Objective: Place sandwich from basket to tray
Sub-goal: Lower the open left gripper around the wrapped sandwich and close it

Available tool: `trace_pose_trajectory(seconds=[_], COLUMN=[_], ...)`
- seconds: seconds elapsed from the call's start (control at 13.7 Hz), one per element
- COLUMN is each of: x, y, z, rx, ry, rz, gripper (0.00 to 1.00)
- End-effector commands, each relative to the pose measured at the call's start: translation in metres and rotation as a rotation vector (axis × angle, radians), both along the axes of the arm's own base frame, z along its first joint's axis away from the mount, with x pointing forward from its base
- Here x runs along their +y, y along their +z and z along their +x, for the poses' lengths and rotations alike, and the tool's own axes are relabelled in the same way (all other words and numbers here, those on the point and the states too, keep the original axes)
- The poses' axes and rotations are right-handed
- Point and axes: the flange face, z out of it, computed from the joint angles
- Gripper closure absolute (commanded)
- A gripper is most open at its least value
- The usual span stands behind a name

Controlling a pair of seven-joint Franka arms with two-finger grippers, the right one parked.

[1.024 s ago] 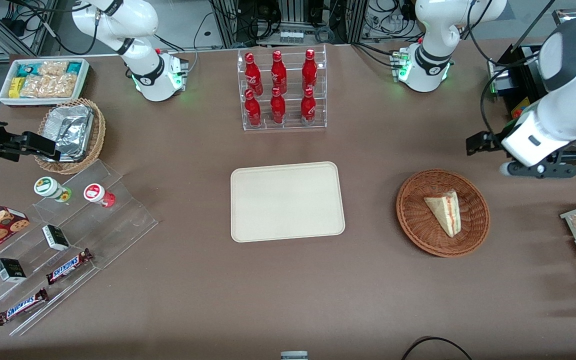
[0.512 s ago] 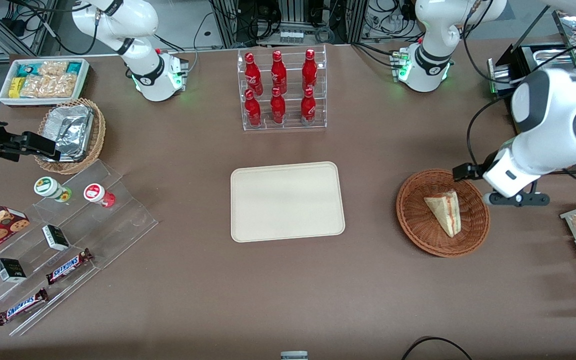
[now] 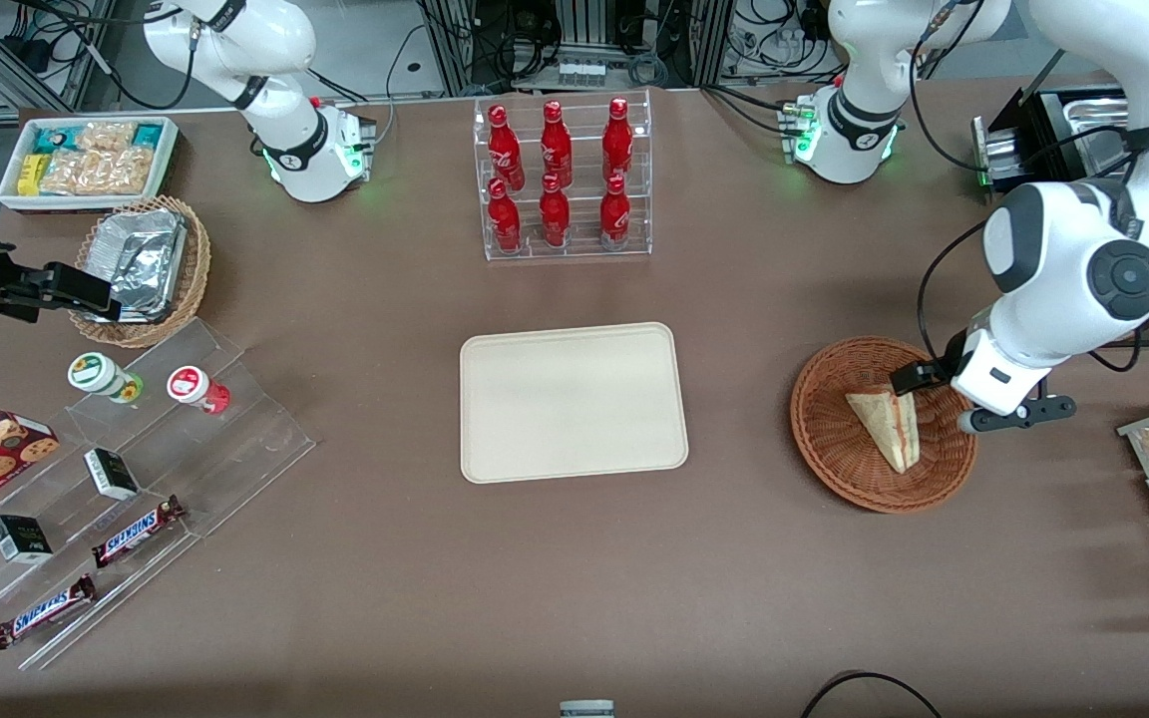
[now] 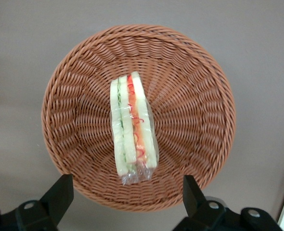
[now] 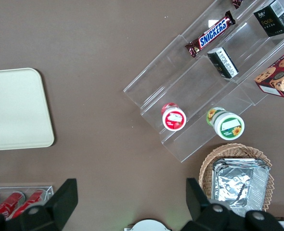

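Pale-bread sandwich (image 4: 132, 130) lies in the woven basket (image 3: 839, 454), toward the working arm's end of the brown surface (image 3: 734, 578). Above it hangs the gripper (image 4: 127, 202), fingers (image 4: 60, 192) spread apart. Cream tray (image 3: 573, 401) sits well apart.

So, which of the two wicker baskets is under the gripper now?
The reddish-brown basket holding the sandwich; the open gripper hovers above it. The lighter tan basket with foil sits toward the parked arm's end.

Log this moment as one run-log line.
phase: approach | gripper: open, above basket, nothing held | sandwich: lying in basket, wrapped | tray: nothing on it
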Motion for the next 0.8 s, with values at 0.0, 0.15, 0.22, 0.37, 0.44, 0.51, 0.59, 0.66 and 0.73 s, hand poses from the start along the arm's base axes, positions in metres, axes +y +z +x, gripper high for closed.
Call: trace_pose_trajectory(seconds=[0.0,0.15,0.22,0.37,0.44,0.51,0.59,0.66,0.73], x=[-0.008,-0.009,-0.009,-0.012,-0.013,-0.013,-0.013,-0.013,-0.011], y=[-0.017,-0.027,-0.031,-0.046,-0.051,-0.057,-0.063,-0.069,-0.072], z=[0.004,0.006,0.006,0.006,0.007,0.007,0.007,0.007,0.007], rx=[-0.011,-0.014,-0.011,0.012,0.015,0.017,0.020,0.027,0.032], ry=[0.151,0.157,0.157,0.151,0.150,0.149,0.149,0.149,0.152], rz=[0.007,0.006,0.007,0.010,0.010,0.010,0.010,0.011,0.012], gripper=[0.00,0.00,0.00,0.00,0.00,0.00,0.00,0.00,0.00])
